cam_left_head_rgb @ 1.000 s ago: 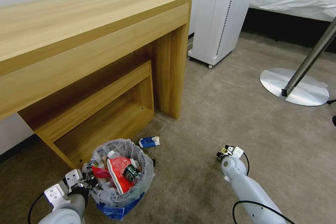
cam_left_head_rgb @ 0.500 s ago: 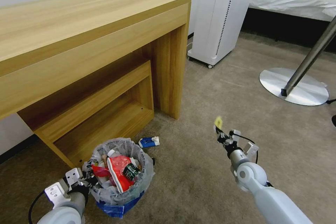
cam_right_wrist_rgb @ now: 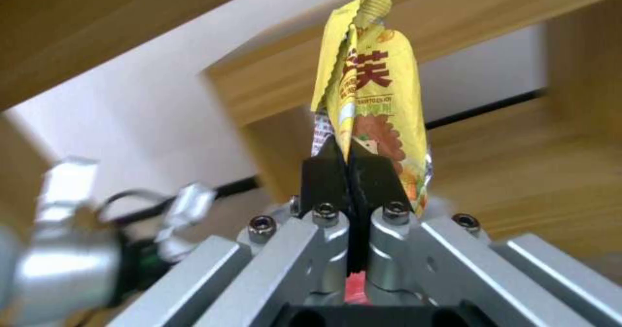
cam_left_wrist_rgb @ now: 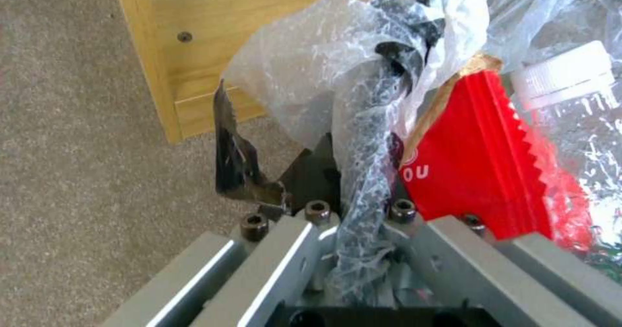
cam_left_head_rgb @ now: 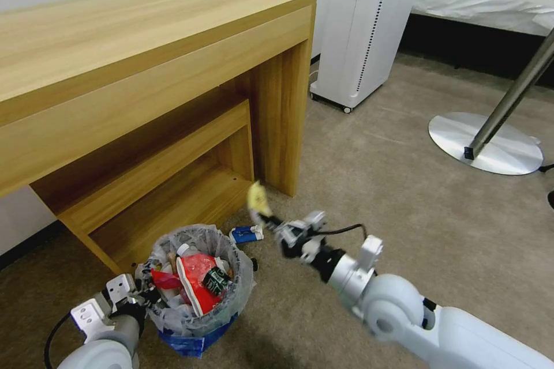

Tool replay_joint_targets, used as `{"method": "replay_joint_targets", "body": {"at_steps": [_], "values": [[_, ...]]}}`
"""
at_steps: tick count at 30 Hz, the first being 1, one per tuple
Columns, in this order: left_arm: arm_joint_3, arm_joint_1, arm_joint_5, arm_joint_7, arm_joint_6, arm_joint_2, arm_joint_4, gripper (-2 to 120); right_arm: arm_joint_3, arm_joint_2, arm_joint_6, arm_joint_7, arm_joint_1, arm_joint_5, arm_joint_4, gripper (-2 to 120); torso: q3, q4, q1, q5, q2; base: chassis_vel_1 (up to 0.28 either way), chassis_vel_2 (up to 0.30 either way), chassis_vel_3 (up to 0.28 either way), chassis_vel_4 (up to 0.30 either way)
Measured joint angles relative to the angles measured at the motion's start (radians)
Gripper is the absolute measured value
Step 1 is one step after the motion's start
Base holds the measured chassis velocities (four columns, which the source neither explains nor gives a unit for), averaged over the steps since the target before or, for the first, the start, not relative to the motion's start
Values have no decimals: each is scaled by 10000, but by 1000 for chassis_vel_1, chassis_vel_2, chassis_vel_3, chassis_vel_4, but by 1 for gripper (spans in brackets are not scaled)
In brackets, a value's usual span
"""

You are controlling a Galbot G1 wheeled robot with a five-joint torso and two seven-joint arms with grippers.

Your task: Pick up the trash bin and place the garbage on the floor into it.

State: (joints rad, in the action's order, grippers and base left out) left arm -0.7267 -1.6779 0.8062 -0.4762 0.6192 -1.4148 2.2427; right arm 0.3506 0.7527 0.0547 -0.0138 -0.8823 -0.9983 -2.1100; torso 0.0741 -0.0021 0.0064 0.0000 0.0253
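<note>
- While it grips the rim at the lower left of the head view, the left gripper (cam_left_head_rgb: 140, 298) has its jaws closed on the bin's dark edge and the crinkly plastic liner (cam_left_wrist_rgb: 363, 137), so the trash bin (cam_left_head_rgb: 196, 291) stays steady and ready to receive more litter.
- Inside the bin lie a red wrapper (cam_left_head_rgb: 196, 282), a small dark can (cam_left_head_rgb: 216, 283) and a clear bottle with a white cap (cam_left_wrist_rgb: 570, 74); it looks quite full.
- Just above and right of the bin, a blue-white carton (cam_left_head_rgb: 246, 234) rests on the floor (cam_left_head_rgb: 404, 184), apparently not yet collected.
- At lower centre, the right gripper (cam_left_head_rgb: 266, 219) has its jaws pinched tight on the bottom end of a yellow snack wrapper (cam_right_wrist_rgb: 372, 103), which stands upright above the fingers, near the bin's right side.
- Behind, the wooden desk (cam_left_head_rgb: 144, 69) and its lower shelf (cam_left_head_rgb: 173, 179) crowd the bin on the upper side, so I judge an approach from the right is the clear one.
- Further right stand a white appliance (cam_left_head_rgb: 369, 23) and a round metal table base (cam_left_head_rgb: 485, 144), well apart from the work.
</note>
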Motion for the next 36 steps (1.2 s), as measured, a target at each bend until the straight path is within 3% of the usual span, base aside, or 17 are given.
{"method": "replay_joint_targets", "body": {"at_steps": [5,8,9,11,12,15,27,36], "values": [[23,26,18,-22,9,8,1,0,1148,-89,-159,-104,947,-150,-201,0,0,-3,0,0,0,0,0,0,0],[21,18,18,-35,16,-17,29,0,3116,66,-364,-329,2522,-550,-207,0,1,2,0,-1,0,0,0,0,0],[21,18,18,-35,16,-17,29,0,3116,66,-364,-329,2522,-550,-207,0,1,2,0,-1,0,0,0,0,0],[12,4,15,-39,18,-56,108,0,4434,452,-626,-793,3420,-920,59,0,1,-1,0,0,0,0,0,0,0],[12,4,15,-39,18,-56,108,0,4434,452,-626,-793,3420,-920,59,0,1,-1,0,0,0,0,0,0,0],[21,-1,-6,-44,24,-188,227,0,5846,1129,-1129,-1744,4242,-1300,755,0,1,-1,0,0,0,0,0,0,0],[-35,-94,-42,-45,25,-293,399,0,6267,1926,-1553,-2610,4262,-1259,1529,0,1,0,0,1,0,0,0,0,0],[-38,-90,-86,-45,25,-344,396,0,5987,1843,-1375,-2366,3935,-965,1545,28,1,0,0,2,0,0,0,0,0]]}}
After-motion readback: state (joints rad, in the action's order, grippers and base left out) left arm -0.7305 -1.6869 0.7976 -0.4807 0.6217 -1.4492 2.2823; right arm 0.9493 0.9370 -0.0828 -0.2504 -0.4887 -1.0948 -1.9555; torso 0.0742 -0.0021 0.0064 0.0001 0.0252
